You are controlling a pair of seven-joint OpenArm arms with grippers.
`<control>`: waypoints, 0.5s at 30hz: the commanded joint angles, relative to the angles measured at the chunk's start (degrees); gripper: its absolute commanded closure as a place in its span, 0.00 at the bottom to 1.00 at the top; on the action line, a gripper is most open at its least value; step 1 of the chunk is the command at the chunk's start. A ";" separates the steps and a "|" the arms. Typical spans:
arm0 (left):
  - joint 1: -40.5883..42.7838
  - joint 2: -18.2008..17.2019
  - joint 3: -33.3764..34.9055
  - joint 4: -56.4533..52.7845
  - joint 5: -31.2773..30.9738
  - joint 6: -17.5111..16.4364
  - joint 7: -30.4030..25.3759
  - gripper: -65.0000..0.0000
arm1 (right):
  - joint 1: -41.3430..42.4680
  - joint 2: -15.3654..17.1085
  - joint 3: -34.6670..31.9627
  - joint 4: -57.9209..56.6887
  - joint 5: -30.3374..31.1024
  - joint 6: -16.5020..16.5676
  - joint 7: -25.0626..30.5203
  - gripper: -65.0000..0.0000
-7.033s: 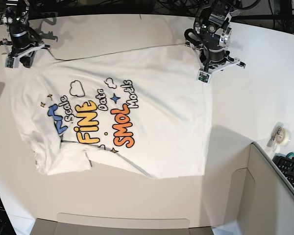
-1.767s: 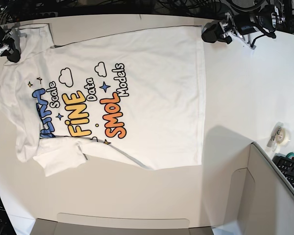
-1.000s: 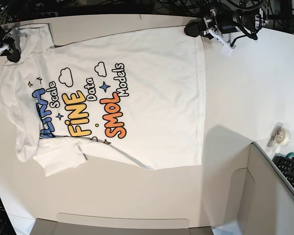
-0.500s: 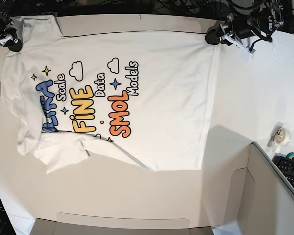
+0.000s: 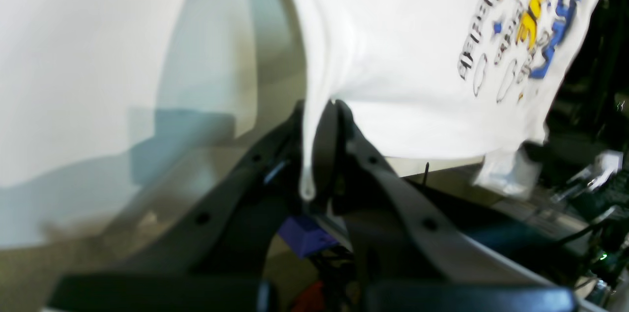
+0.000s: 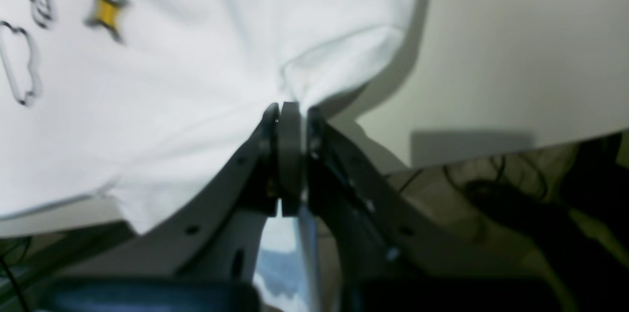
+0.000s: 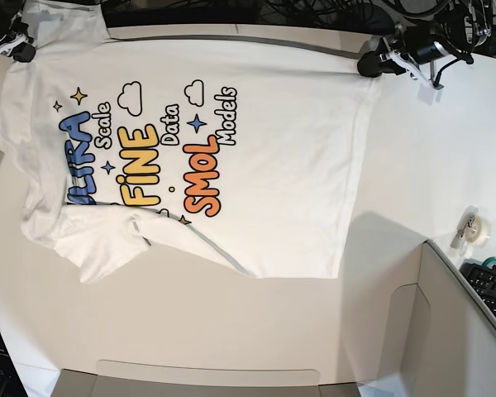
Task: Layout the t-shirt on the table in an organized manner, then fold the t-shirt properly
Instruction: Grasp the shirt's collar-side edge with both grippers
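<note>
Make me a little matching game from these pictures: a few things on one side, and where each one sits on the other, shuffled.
Things:
1. left end effector
2. right end effector
3. roll of tape
4. keyboard

Places (base view):
A. bottom right corner, behind the grey panel
B. clamped on the t-shirt at its top left
C. on the table, right edge
D. clamped on the t-shirt at its top right

Pairs: 1-D, 2-B, 3-C, 4-A

We see a tangle of dark cables (image 7: pixel 314 10) behind the far edge, against a black background. At lower right stands a grey box-like panel (image 7: pixel 446 331), with a black keyboard (image 7: pixel 492 294) beside it and a roll of tape (image 7: pixel 477 231) just above. Even overhead light casts soft shadows along the panel.
</note>
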 commanded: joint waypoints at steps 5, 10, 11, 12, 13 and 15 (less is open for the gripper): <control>0.40 -0.56 -0.48 1.68 -0.77 -0.29 -0.11 1.00 | -0.71 0.87 0.94 1.31 0.60 -0.28 0.57 1.00; 0.22 -0.47 -0.48 2.47 -0.77 -0.38 -0.11 1.00 | -1.33 0.69 1.29 1.31 4.90 -0.28 0.57 1.00; 0.13 -0.47 -0.48 2.55 -0.77 -0.38 -0.11 1.00 | -1.24 0.60 1.29 1.31 5.61 -0.28 0.57 1.00; 0.05 -0.47 -0.48 2.55 -0.77 -0.38 -0.11 1.00 | -1.07 0.60 1.29 1.31 6.22 -0.28 0.57 1.00; 0.05 -0.38 -0.48 2.55 -0.77 -0.38 -0.20 1.00 | -0.98 0.60 1.29 1.31 7.10 -0.28 0.74 1.00; -0.92 -0.38 -0.48 2.55 -0.86 -0.38 -0.20 1.00 | -0.27 0.69 1.29 1.31 8.60 -0.28 0.83 1.00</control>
